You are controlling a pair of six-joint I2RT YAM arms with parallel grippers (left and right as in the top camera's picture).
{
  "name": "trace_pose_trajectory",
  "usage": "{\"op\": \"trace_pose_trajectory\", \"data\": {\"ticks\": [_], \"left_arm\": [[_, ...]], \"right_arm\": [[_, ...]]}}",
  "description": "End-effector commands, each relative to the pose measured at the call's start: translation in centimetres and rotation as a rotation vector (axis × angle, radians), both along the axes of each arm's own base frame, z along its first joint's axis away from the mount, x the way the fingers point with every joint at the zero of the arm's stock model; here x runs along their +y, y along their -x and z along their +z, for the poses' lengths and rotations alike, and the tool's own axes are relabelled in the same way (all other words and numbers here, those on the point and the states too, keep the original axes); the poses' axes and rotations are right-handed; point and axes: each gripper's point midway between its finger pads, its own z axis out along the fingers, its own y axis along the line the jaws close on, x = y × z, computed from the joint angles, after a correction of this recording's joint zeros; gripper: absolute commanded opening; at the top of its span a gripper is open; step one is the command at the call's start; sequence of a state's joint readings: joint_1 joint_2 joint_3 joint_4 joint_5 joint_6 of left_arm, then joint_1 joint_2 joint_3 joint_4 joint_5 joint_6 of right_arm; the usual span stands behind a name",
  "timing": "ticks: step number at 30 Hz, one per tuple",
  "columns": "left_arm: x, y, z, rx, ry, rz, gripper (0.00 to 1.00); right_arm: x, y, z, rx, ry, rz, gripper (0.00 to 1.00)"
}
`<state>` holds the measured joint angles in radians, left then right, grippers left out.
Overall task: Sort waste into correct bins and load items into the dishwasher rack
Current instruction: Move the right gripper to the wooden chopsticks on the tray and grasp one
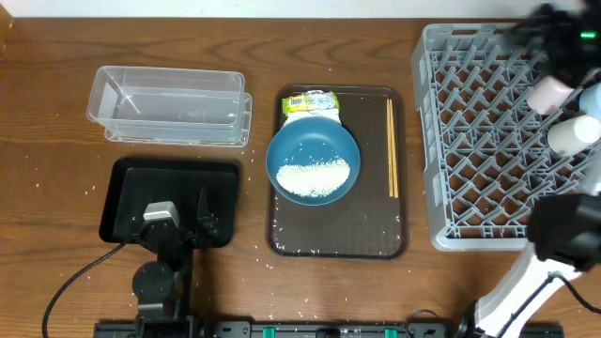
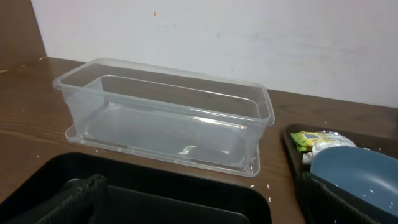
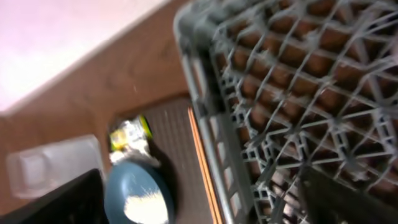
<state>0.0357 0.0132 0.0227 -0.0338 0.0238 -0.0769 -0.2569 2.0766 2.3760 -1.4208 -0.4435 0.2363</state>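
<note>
The dark-blue bowl (image 1: 313, 161) holds white rice (image 1: 313, 176) on the brown serving tray (image 1: 376, 239). The yellow-green wrapper (image 1: 310, 100) and a bit of white napkin (image 2: 324, 145) lie behind the bowl. The chopsticks (image 1: 392, 148) lie along the tray's right side. The grey rack (image 1: 479, 141) holds a pink cup (image 1: 549, 92) and a white cup (image 1: 573, 134). My left gripper (image 1: 178, 214) is open and empty above the black tray (image 1: 127, 192). My right gripper (image 3: 205, 211) is open and empty, blurred, above the rack's far left corner. The clear tub (image 1: 169, 105) is empty.
Loose rice grains (image 2: 268, 199) are scattered on the wooden table round the black tray and the serving tray. The right arm's base (image 1: 563, 235) stands at the rack's front left corner. A white wall runs behind the table.
</note>
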Motion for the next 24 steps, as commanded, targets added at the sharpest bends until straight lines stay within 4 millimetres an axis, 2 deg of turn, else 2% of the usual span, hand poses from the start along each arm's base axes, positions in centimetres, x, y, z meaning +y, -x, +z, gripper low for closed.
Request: {"op": "trace_pose_trajectory", "data": {"ticks": [1,5,7,8,10,14,16,17,19,20,23,24], "left_arm": [[0.2,0.1,-1.8,0.054,-0.012,0.007,0.98],[0.2,0.1,-1.8,0.054,-0.012,0.007,0.98],[0.2,0.1,-1.8,0.054,-0.012,0.007,0.98],[0.2,0.1,-1.8,0.054,-0.012,0.007,0.98],[0.2,0.1,-1.8,0.054,-0.012,0.007,0.98],[0.2,0.1,-1.8,0.054,-0.012,0.007,0.98],[0.2,0.1,-1.8,0.054,-0.012,0.007,0.98],[0.2,0.1,-1.8,0.054,-0.012,0.007,0.98],[0.2,0.1,-1.8,0.054,-0.012,0.007,0.98],[0.2,0.1,-1.8,0.054,-0.012,0.007,0.98],[0.2,0.1,-1.8,0.054,-0.012,0.007,0.98],[0.2,0.1,-1.8,0.054,-0.012,0.007,0.98]], "right_arm": [[2.0,0.1,-1.3,0.043,0.152,0.059,0.96],[5.6,0.1,-1.4,0.044,0.188,0.134,0.91],[7.6,0.5,-1.9,0.068,0.181,0.169,0.99],[8.5,0.8,-2.3,0.084,0.18,0.188,0.99],[10.2,1.4,-3.4,0.124,0.199,0.23,0.99],[13.5,2.6,-7.4,0.222,0.269,0.313,0.99],[15.4,3.2,-9.4,0.258,0.282,0.363,0.75],[16.5,3.6,-10.6,0.274,0.288,0.39,0.55],[17.6,4.2,-12.4,0.293,0.31,0.419,0.36],[17.9,4.4,-13.2,0.301,0.326,0.428,0.34],[17.8,5.0,-15.5,0.344,0.392,0.381,0.47],[17.7,5.2,-16.2,0.357,0.409,0.364,0.48]]}}
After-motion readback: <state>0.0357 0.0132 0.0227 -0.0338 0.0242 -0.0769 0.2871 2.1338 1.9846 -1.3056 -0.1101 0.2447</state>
